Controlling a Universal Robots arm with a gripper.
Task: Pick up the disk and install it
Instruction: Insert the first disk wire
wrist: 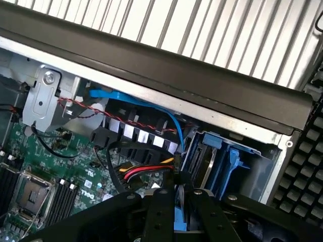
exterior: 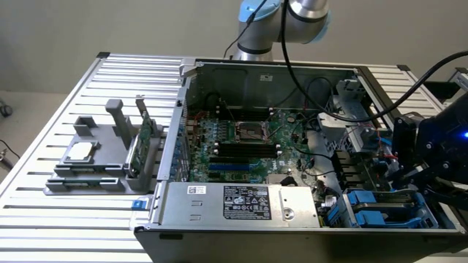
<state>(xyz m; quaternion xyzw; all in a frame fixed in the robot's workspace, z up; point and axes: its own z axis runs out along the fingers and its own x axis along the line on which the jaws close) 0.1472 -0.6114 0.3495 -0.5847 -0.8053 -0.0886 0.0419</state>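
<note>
ribbed metal table (exterior: pixel 44 219) under a plain beige wall carries an open steel computer case (exterior: pixel 241 230) with a green board (exterior: pixel 249 145), where the black gripper (wrist: pixel 179 201) pinches narrow on the blue-framed disk (wrist: pixel 180 218) above the drive bay (exterior: pixel 384 211).

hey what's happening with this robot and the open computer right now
A robot arm is working inside an open computer case. Its gripper is down at the drive bay in the case's corner, on the exterior view's right, closed on the blue-framed disk. A grey holder on the slatted table beside the case carries a small silver chip and a green circuit card.
</note>
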